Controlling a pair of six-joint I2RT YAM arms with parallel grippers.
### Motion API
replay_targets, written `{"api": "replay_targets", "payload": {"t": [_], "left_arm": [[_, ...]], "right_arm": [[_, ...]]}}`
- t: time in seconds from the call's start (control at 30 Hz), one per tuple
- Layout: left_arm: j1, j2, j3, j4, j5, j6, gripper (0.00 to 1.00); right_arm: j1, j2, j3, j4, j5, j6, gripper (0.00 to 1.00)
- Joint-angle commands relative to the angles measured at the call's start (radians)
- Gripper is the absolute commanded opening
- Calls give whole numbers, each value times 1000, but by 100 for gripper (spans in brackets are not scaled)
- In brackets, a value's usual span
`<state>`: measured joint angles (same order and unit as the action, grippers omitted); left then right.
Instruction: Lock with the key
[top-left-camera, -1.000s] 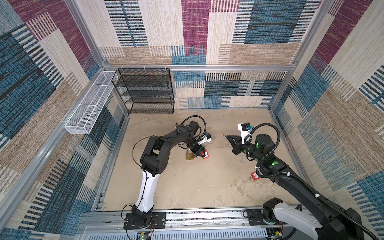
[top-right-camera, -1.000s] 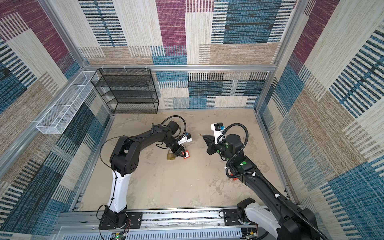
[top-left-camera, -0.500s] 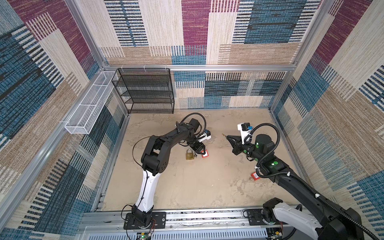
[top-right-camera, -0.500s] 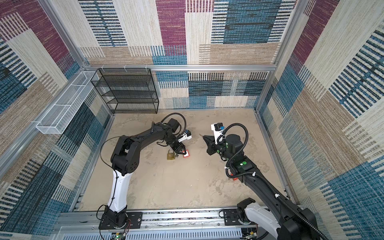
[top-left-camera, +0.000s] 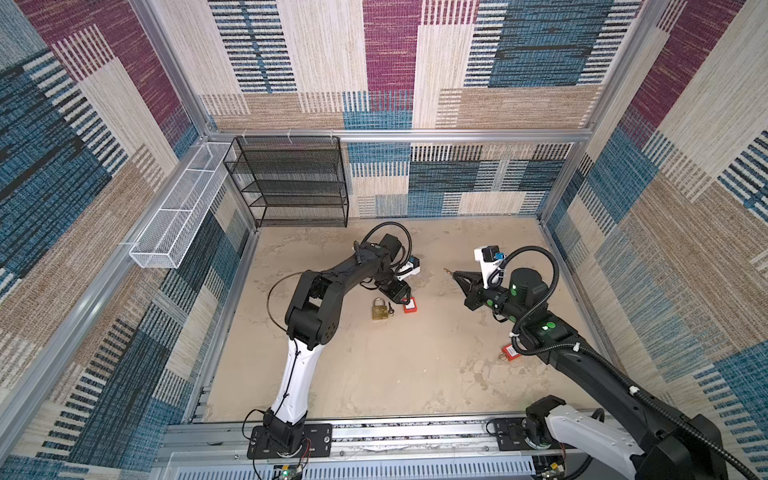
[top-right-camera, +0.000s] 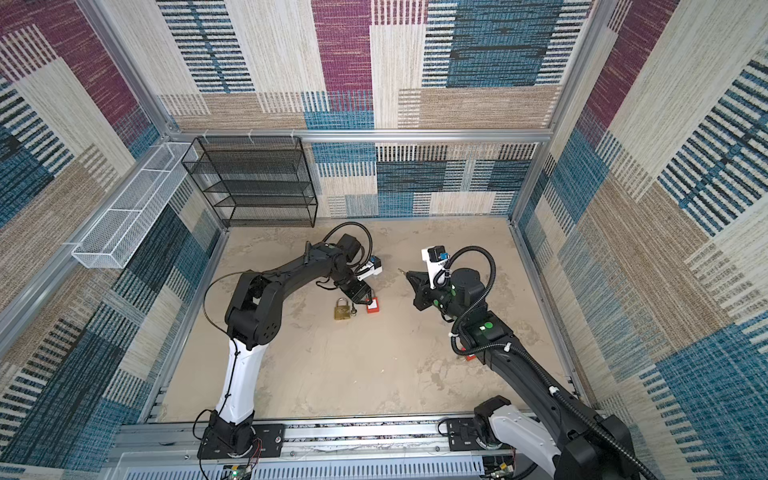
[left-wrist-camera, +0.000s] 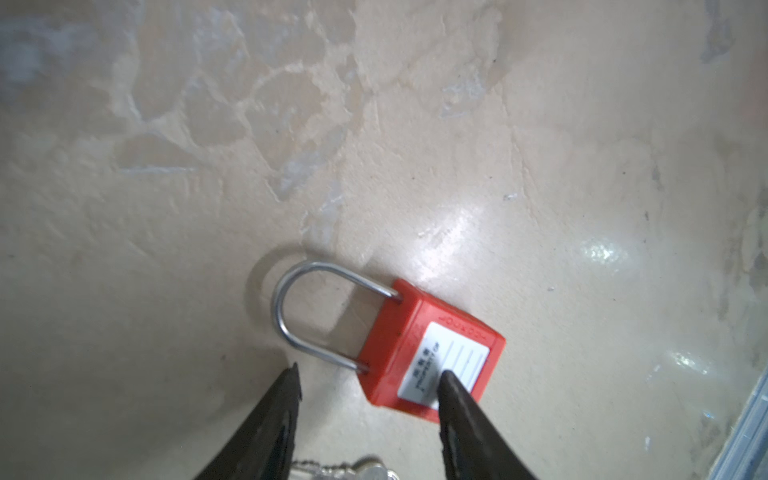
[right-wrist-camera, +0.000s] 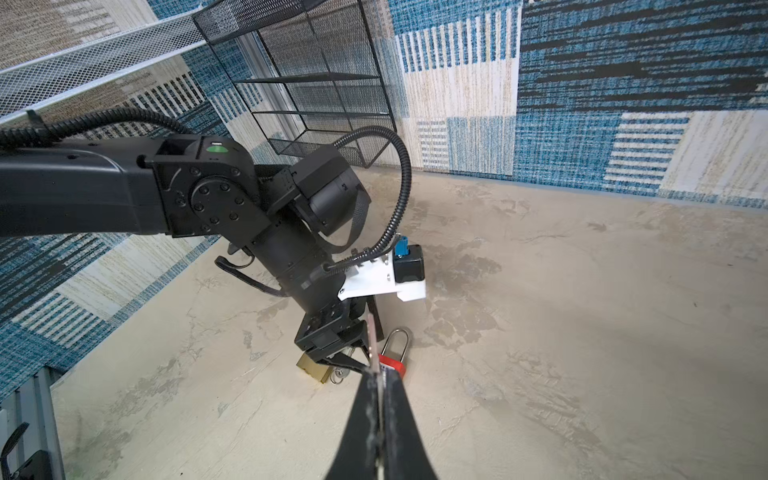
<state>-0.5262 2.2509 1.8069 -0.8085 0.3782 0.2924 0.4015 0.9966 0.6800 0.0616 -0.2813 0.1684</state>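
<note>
Left wrist: red padlock (left-wrist-camera: 395, 332), label (left-wrist-camera: 455, 353) blurred

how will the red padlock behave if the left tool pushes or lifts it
The red padlock lies flat on a boxy body, so it would probably slide rather than roll. Its smooth shell may slip between the left tool's tips. The metal shackle looks rigid, likely a firm handle.

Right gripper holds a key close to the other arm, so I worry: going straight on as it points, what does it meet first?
Probably the left arm's wrist, around its white camera mount, above the red padlock; the held key would touch first. Depth is unclear.
</note>
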Motion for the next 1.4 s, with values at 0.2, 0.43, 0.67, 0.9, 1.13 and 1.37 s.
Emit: {"api": "replay_targets", "payload": {"t": [0.2,0.43,0.67,0.9,1.13,1.37], "left_arm": [[-34,-34,52,-4,-111,-232,55],[-92,-39,53,25,-210,-314,56],[-140,-17,50,39,-274,-314,57],[-177,-22,32,37,-358,-259,57],[-190,-29,6,35,-365,-240,56],[-190,-43,-13,33,-364,-236,52]], "right_arm": [[-2,-10,12,11,8,-14,0],[-28,-29,9,0,18,-24,0],[-65,-49,-3,-9,2,-27,0],[-79,-55,-7,-13,-17,-28,0],[-85,-53,-3,-13,-26,-27,0],[-89,-46,1,-11,-35,-27,0]]}}
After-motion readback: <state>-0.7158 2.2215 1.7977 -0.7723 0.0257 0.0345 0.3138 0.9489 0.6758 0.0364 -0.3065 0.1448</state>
